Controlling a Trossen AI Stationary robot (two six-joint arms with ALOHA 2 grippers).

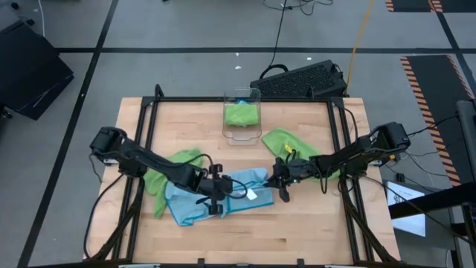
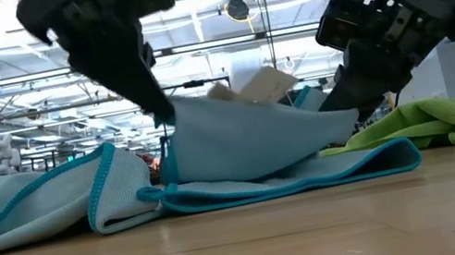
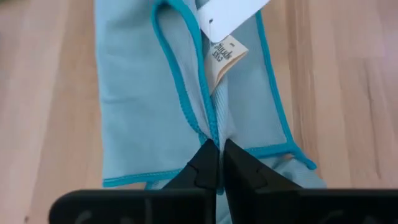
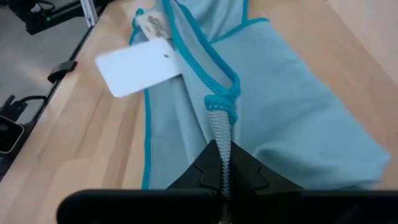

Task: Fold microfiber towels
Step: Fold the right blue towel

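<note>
A light blue microfiber towel [image 1: 223,195] with a darker blue hem lies partly folded at the table's middle. Its lower layers rest flat on the wood, and its upper layer [image 2: 247,133] is raised like a tent between my two grippers. A white card tag [image 4: 140,65] and a small printed label [image 3: 225,55] hang from its hem. My left gripper [image 1: 216,195] is shut on the towel's middle, and my right gripper [image 1: 281,179] is shut on its right end. One lime green towel [image 1: 167,175] lies under the left arm, and another [image 1: 286,141] lies under the right arm. My left gripper pinches the blue towel's hemmed edge [image 3: 213,135] between its two fingertips, where two hems run together just below the label. The fingers slant down from the table's left. The pinched layer is raised off the layers below, which stay on the table. My right gripper pinches a bunched, hemmed corner of the blue towel [image 4: 221,115] between its two fingertips. The fingers slant down from the table's right. The held cloth is lifted a little and runs toward the left gripper, while the layer beneath [image 2: 311,174] lies on the wood.
A clear plastic bin [image 1: 242,132] holding a green towel [image 1: 242,113] stands at the far middle of the table. A black frame [image 1: 149,112] borders the wooden top. Bare wood lies toward the near edge [image 1: 282,238]. A dark keyboard-like thing [image 1: 301,78] lies beyond the far edge.
</note>
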